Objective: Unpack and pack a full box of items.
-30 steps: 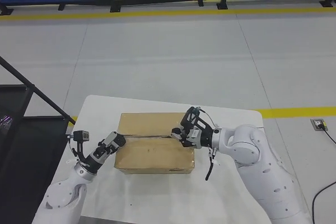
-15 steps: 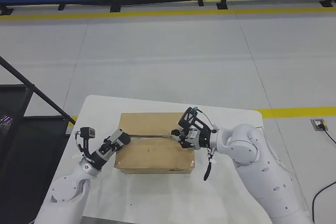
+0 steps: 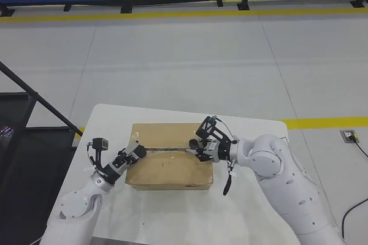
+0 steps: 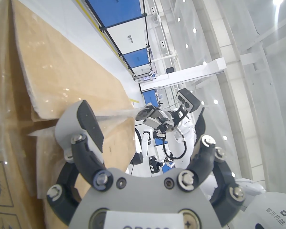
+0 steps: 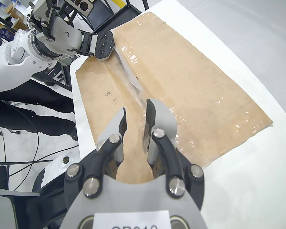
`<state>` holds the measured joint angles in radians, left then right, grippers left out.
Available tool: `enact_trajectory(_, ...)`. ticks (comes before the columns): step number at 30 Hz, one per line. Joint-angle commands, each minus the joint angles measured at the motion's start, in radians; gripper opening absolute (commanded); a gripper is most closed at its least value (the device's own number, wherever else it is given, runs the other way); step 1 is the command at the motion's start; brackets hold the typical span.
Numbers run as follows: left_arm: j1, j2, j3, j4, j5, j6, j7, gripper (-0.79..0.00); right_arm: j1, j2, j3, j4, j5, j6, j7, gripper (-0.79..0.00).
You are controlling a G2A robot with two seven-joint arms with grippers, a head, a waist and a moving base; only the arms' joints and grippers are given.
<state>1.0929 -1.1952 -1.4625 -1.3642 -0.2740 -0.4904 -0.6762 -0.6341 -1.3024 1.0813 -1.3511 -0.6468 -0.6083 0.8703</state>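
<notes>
A closed cardboard box (image 3: 168,168) lies in the middle of the white table (image 3: 172,214). Clear tape (image 5: 130,79) runs along its top seam. My right gripper (image 3: 196,150) hovers over the right end of the seam, its fingers close together with the tape between them. The strip (image 4: 116,116) rises off the box, pulled taut towards the right gripper (image 4: 155,117). My left gripper (image 3: 135,153) is open at the box's left end. One of its fingers (image 5: 104,45) rests on the box top (image 5: 193,84) beside the seam.
A black metal rack (image 3: 12,141) stands just off the table's left side. Bare table surface runs in front of the box and on both sides. A black cable (image 3: 229,180) hangs from the right arm near the box's right end.
My left gripper has edged in slightly at the left end of the seam. The right gripper has shifted only slightly.
</notes>
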Motion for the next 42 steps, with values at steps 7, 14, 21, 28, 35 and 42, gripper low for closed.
enact_trajectory(7, -0.006, 0.002, 0.010, 0.003, 0.003, 0.003, 0.002, 0.000, -0.013, 0.011, 0.016, -0.017, -0.009, 0.016, -0.018, -0.489)
enact_trajectory(14, -0.015, 0.002, 0.023, 0.008, 0.003, 0.005, 0.004, 0.000, -0.030, 0.022, 0.031, -0.029, -0.005, 0.031, -0.017, -0.477)
enact_trajectory(21, -0.023, 0.002, 0.035, 0.020, 0.002, 0.004, 0.006, 0.000, -0.034, 0.030, 0.045, -0.020, -0.003, 0.035, -0.061, -0.397)
enact_trajectory(28, -0.025, 0.003, 0.041, 0.018, -0.001, 0.002, 0.005, 0.000, -0.139, 0.048, 0.127, -0.125, -0.107, 0.073, -0.284, -0.256)
enact_trajectory(35, -0.027, 0.005, 0.042, 0.017, 0.000, 0.001, 0.007, 0.000, -0.139, 0.051, 0.057, -0.143, -0.096, -0.162, -0.300, -0.785)
enact_trajectory(42, -0.031, 0.006, 0.050, 0.016, -0.006, 0.002, 0.010, 0.000, 0.010, 0.038, -0.098, -0.038, 0.005, -0.355, -0.123, -0.785)
